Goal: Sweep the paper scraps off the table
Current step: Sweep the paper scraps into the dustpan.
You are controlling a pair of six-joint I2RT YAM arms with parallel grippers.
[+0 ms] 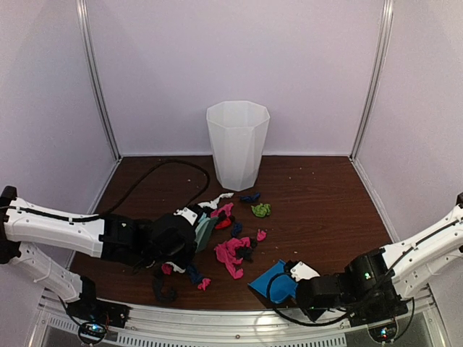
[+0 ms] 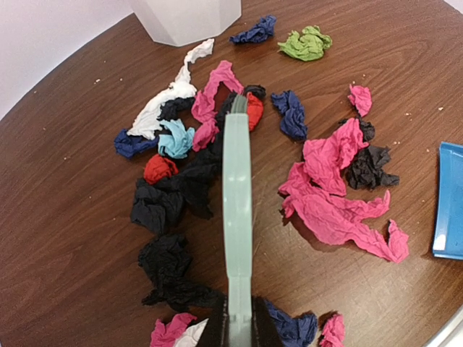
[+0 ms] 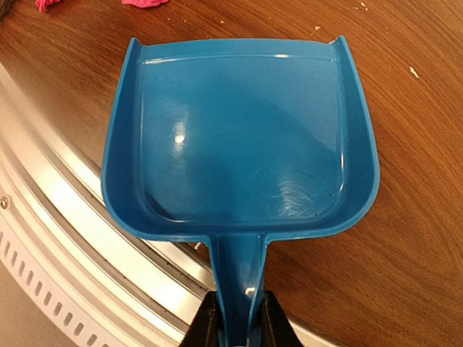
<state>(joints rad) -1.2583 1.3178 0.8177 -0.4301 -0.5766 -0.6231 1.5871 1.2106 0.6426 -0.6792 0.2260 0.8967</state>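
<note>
Clamping the brush (image 2: 237,195), the left pincer (image 2: 237,332) sits among the paper scraps (image 2: 329,195); the right pincer (image 3: 237,327) grips the dustpan (image 3: 239,144) right of them.

The table (image 2: 65,238) is surfaced in dark wood grain with a smooth, faintly sheened finish. The paper scraps (image 2: 333,202) are seen as wrinkled, matt paper. The dustpan (image 3: 239,137) is moulded in glossy blue plastic that reflects highlights. The brush (image 2: 236,195) is made of smooth mint-green plastic. The rail (image 3: 65,210) is formed of bright metal.
</note>
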